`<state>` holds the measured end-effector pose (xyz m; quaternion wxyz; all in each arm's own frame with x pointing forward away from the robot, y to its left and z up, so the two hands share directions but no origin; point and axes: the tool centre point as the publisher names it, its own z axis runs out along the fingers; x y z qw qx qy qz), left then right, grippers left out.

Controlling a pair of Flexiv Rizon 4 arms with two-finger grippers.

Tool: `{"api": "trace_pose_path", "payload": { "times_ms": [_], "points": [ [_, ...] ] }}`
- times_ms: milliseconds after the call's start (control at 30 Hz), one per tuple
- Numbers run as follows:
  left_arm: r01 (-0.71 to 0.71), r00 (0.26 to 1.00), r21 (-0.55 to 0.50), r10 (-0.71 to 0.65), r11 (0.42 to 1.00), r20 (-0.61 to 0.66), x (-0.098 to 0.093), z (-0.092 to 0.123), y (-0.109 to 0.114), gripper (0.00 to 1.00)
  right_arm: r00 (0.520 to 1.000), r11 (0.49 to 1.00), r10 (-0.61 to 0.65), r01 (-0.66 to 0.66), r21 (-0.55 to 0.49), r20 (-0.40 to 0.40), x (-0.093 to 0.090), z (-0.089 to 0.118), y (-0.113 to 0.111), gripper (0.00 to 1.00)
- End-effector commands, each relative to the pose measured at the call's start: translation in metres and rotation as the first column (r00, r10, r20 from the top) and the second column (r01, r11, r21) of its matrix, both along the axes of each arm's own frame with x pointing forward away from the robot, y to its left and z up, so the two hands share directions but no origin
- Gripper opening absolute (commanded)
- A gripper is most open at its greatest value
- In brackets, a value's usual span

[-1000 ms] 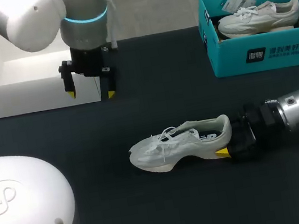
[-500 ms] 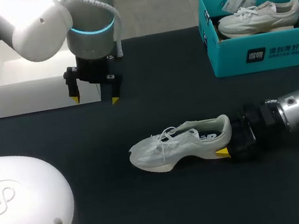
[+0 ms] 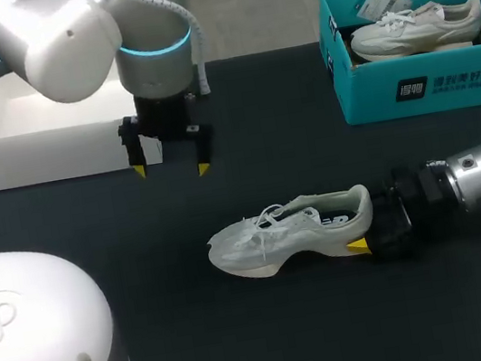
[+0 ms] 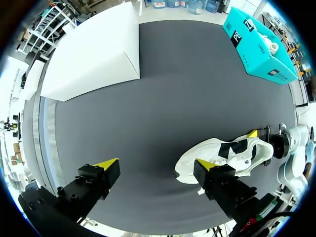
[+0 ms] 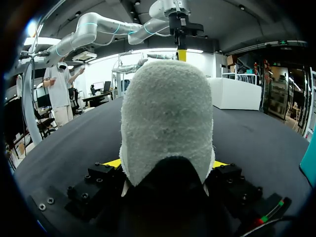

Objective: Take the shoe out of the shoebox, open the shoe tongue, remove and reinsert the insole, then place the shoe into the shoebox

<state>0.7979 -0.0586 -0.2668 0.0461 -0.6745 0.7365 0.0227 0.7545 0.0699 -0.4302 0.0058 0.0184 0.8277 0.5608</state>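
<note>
Shoe: a pale grey-white shoe [image 3: 290, 232] lies out on the dark bench [image 3: 288, 136], near its middle, with the toe toward my left side and the heel toward my right arm. The laces sit loose over the tongue.
Right tool: the right tool [image 3: 361, 233] comes in low from the right and is clamped on the shoe's heel. In the right wrist view the heel fills the space between the two yellow tips, one pressed to each side.
Left tool: the left tool [image 3: 171, 169] hangs above the bench with its fingers pointing down and set wide apart, nothing between them.
Shoe relative to left tool: well apart. In the left wrist view the shoe lies ahead of the tool, off to the side of one finger [image 4: 212, 173], not between the two.
Teal shoebox: the teal shoebox [image 3: 427, 87] stands open at the far right corner of the bench, well apart from the shoe, with a second shoe [image 3: 413, 28] inside.
White box: an open white box [image 3: 45, 156] stands at the far left, just behind the left tool.
</note>
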Motion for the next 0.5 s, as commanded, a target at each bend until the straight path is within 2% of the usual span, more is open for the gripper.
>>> {"api": "trace_pose_path", "payload": {
  "times_ms": [33, 233, 500],
  "points": [
    [0.028, 1.000, -0.001, -0.028, 1.000, -0.013, -0.006, -0.016, -0.029, 1.00, 1.000, 1.000, 0.000, 0.000, -0.006, -0.001, 0.000, -0.004, 0.002, 0.00],
    [0.081, 0.996, -0.020, -0.082, 0.996, -0.020, -0.022, -0.030, -0.071, 1.00, 1.000, 1.000, 0.000, 0.000, -0.006, -0.001, 0.000, -0.004, 0.002, 0.00],
    [0.122, 0.992, -0.032, -0.123, 0.992, -0.010, -0.033, -0.034, -0.111, 1.00, 1.000, 1.000, 0.000, 0.000, -0.006, -0.001, 0.000, -0.004, 0.002, 0.00]
  ]
}}
